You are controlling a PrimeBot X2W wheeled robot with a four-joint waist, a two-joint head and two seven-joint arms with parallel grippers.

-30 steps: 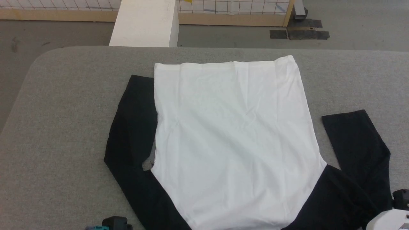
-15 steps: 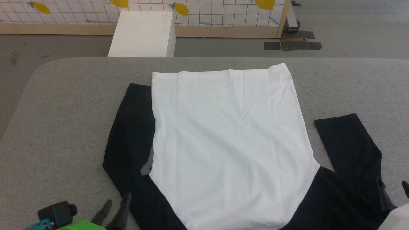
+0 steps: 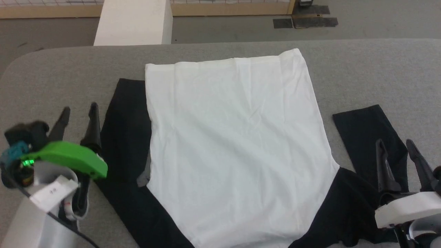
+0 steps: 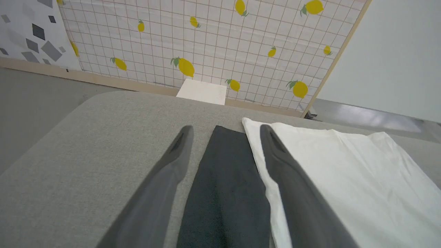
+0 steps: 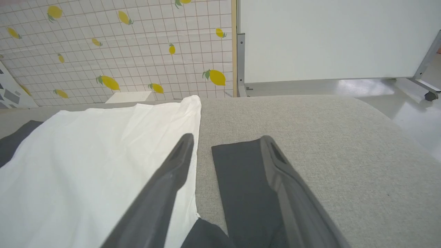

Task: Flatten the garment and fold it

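Observation:
The garment, a white T-shirt with black sleeves, lies spread flat on the grey table, its hem toward the far edge. One black sleeve lies along its left side, the other black sleeve angles out at the right. My left gripper hovers open beside the left sleeve, fingers apart and empty. My right gripper stands open over the right sleeve, holding nothing. The white body shows in both wrist views.
A white box stands on the floor behind the table's far edge. A tiled lemon-print panel with a wooden frame rises beyond it. Bare grey table surface lies left of the left sleeve and right of the right sleeve.
Both grippers have risen into the head view from the bottom edge, moving forward beside the sleeves with their fingers spread. The camera has tilted; the garment lies as before.

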